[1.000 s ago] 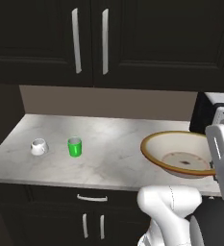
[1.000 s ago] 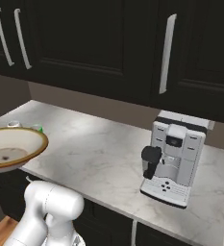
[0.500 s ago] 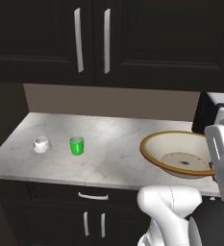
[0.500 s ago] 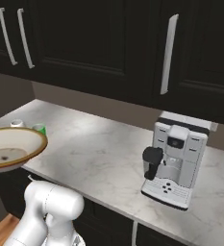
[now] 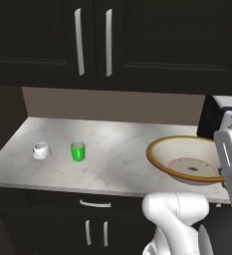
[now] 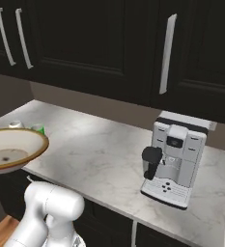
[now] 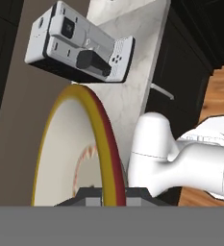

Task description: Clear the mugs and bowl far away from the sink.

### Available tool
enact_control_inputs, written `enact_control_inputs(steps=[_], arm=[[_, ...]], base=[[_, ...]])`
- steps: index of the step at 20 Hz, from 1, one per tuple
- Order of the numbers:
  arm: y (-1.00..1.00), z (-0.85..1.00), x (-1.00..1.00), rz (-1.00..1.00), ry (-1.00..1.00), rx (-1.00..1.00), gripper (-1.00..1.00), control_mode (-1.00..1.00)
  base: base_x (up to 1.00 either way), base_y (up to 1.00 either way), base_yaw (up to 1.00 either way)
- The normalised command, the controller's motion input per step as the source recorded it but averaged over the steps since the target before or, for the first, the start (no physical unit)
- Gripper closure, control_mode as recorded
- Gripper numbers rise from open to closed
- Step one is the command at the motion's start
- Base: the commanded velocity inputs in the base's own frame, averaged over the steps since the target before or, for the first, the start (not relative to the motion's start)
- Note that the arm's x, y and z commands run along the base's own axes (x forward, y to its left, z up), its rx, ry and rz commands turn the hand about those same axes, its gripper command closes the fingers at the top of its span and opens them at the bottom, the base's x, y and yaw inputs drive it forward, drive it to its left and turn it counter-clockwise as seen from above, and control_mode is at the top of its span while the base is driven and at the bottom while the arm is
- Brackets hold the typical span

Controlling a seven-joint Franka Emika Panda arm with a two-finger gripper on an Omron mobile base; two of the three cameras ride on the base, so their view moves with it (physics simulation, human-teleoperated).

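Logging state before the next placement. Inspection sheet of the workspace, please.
Surface: grey marble counter, dry and unmarked.
Job's things: white mug and green mug upright, apart, on the counter's left; bowl held off the counter edge.
Clutter: coffee machine on the counter's right.
Grippers: gripper, jaws shut on the bowl's rim.
Cables: nothing seen.
Surroundings: dark cabinets above and below; wood floor.

The gripper (image 7: 112, 192) is clamped on the bowl (image 7: 70, 158) rim — arm folded low, hand raised at the side.
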Motion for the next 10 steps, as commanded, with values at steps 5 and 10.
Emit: enact_control_inputs(steps=[5, 10], arm=[[0.0, 0.0, 0.0, 0.0, 0.0, 0.0, 1.0, 1.0], [0.0, 0.0, 0.0, 0.0, 0.0, 0.0, 1.0, 1.0]], base=[[0.08, -0.08, -0.29], [0.09, -0.03, -0.31]])
